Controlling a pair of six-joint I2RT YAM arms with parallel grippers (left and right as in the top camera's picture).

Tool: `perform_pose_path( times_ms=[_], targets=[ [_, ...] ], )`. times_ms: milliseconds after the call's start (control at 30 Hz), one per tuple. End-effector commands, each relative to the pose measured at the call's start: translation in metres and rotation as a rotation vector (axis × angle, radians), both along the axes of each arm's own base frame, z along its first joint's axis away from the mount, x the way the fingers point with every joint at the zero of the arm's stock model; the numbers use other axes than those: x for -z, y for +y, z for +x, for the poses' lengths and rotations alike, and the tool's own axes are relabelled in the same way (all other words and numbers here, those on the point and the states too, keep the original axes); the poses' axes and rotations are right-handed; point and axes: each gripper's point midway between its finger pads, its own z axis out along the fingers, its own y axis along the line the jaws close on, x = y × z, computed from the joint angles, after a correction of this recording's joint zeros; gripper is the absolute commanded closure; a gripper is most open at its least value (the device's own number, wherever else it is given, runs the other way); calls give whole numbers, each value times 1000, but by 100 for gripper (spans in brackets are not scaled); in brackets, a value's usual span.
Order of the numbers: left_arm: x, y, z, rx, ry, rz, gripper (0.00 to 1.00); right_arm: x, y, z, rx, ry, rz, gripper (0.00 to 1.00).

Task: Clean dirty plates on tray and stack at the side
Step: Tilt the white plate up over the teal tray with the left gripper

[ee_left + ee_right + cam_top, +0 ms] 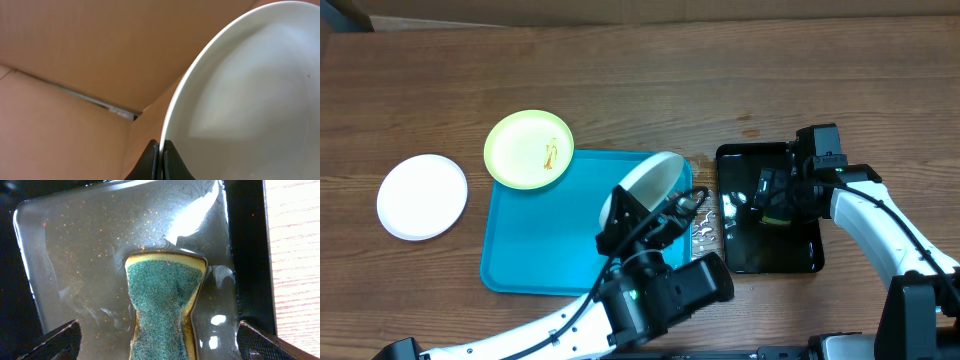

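Three plates: a white plate (420,196) lies near the bench's (720,70) left edge, a yellow-green plate (528,149) overlaps the tray's (535,250) far left corner, and the left gripper (161,145) pinches the rim of the third plate (655,180), tilted above the tray's right edge. The right gripper (160,342) hangs wide open around a sponge (162,290) in the black tray (775,255).

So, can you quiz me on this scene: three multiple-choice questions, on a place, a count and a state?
1. Where is the sponge? A on the blue tray; B in the black tray; C on the table.
2. How many plates show? A one; B two; C three.
3. The left gripper is: A shut on a white plate; B open; C holding the sponge.
Answers: B, it lies in the black tray; C, two white, one yellow-green; A, it pinches the rim.
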Motion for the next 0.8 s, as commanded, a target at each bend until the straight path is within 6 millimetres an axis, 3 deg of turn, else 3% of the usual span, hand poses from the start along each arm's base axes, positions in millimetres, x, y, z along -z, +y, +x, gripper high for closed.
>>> perform_pose_path(
  times_ms=[0,433,767],
  targets=[
    [-19,1,-3,-11,-55,-12,96,0,-2,1,9,-5,-5,0],
    [-16,0,-2,-3,-37,-8,96,0,-2,1,9,-5,-5,0],
    [-16,-9,4,3,-48,-134,96,0,-2,1,9,-5,-5,0]
  ],
)
